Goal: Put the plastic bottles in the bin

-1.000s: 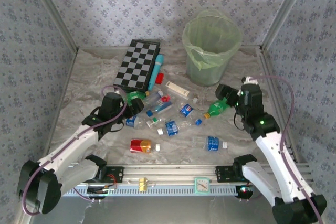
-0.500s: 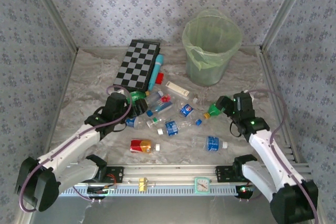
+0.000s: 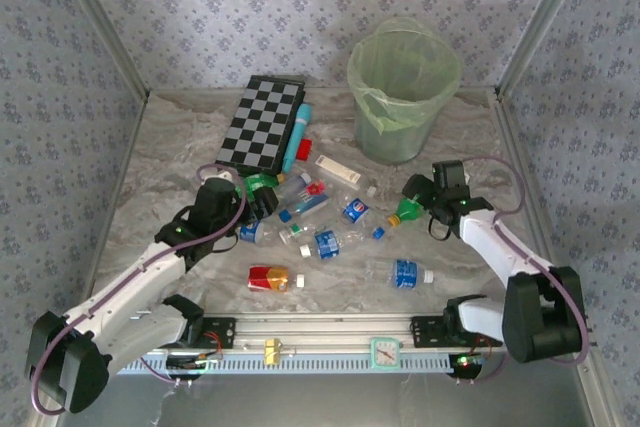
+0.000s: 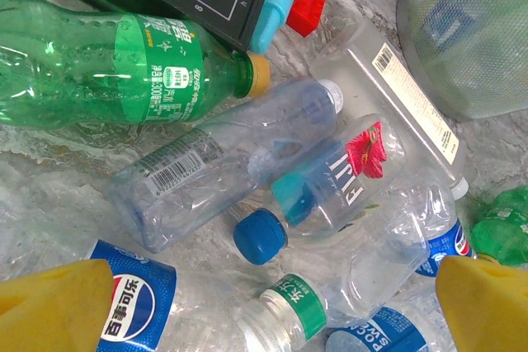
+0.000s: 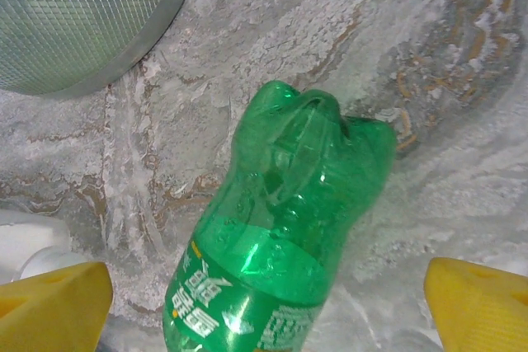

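Observation:
Several plastic bottles (image 3: 325, 239) lie in a heap mid-table, most of them clear with blue labels. My left gripper (image 3: 257, 209) hangs open over the heap's left end. Between its yellow fingertips (image 4: 49, 311) lie a blue cap (image 4: 259, 237) and a Pepsi-labelled bottle (image 4: 136, 307), with a green bottle (image 4: 124, 63) beyond them. My right gripper (image 3: 420, 195) is open and straddles another green bottle (image 5: 280, 220) without touching it. That green bottle (image 3: 410, 209) lies just in front of the pale-green bin (image 3: 403, 97). Near the front lie a red-yellow labelled bottle (image 3: 268, 278) and a blue-labelled one (image 3: 402, 272).
A checkerboard (image 3: 262, 122), a cyan tube (image 3: 296, 137) and a red block (image 3: 303, 145) lie behind the heap. The bin's base (image 5: 82, 14) is close above the right gripper. Patterned walls enclose the table, and a metal rail (image 3: 330, 332) runs along the front.
The right gripper has dropped and moved left onto the green bottle near the bin. The left gripper has barely moved over the heap.

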`<state>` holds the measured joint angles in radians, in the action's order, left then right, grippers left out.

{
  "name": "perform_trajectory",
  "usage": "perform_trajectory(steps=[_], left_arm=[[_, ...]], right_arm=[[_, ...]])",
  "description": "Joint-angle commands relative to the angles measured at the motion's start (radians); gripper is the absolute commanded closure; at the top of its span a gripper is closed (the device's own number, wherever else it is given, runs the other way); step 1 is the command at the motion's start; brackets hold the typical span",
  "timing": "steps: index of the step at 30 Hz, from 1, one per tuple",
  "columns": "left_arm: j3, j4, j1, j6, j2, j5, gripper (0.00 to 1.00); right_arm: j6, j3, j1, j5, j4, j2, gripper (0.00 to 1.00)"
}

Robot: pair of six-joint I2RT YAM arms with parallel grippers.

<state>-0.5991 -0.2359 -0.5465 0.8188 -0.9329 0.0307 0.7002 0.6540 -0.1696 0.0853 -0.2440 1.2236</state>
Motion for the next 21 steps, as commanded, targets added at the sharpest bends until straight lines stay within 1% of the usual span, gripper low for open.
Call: perform_trajectory(steps=[1,7,21], left_arm=[[0.009,-0.014,-0.009,-0.017,0.000,-0.006,0.00],[0.010,-0.021,-0.008,-0.016,0.003,0.000,0.00],[0.018,-0.029,-0.008,-0.004,0.008,0.011,0.00]], right_arm=[[0.015,0.032,0.005,-0.011,0.044,0.048,0.02],[0.038,0.042,0.005,0.004,0.053,0.129,0.06],[0.056,0.036,0.008,0.023,0.094,0.219,0.17]])
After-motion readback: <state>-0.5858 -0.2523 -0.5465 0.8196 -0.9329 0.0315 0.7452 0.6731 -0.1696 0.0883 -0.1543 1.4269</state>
